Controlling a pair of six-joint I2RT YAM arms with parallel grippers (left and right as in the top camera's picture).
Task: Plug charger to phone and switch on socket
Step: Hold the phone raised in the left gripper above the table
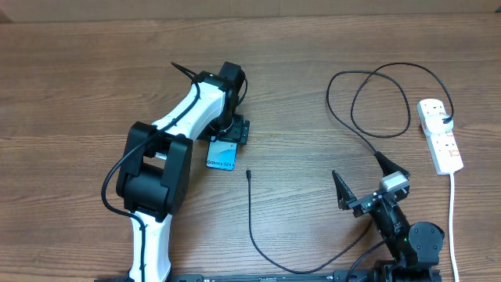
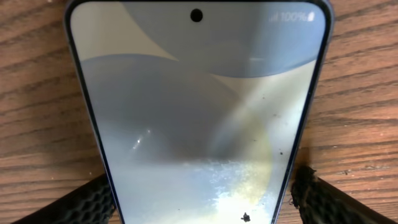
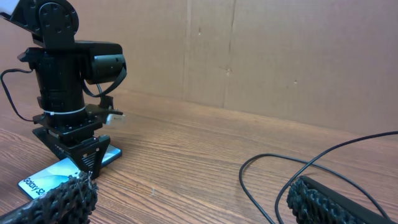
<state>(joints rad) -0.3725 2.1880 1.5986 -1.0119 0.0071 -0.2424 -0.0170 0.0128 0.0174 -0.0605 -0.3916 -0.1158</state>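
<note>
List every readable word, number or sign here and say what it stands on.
"Galaxy S24": on the lit screen of the phone, overhead view.
"100%": top corner of the same screen, left wrist view.
power strip: any markings too small to read.

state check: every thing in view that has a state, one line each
phone: screen lit, lying flat, nothing plugged in
charger: plug tip loose, apart from the phone; far end reaches the socket
socket: switch position unreadable
left gripper: straddles the phone, open
right gripper: open, empty
</note>
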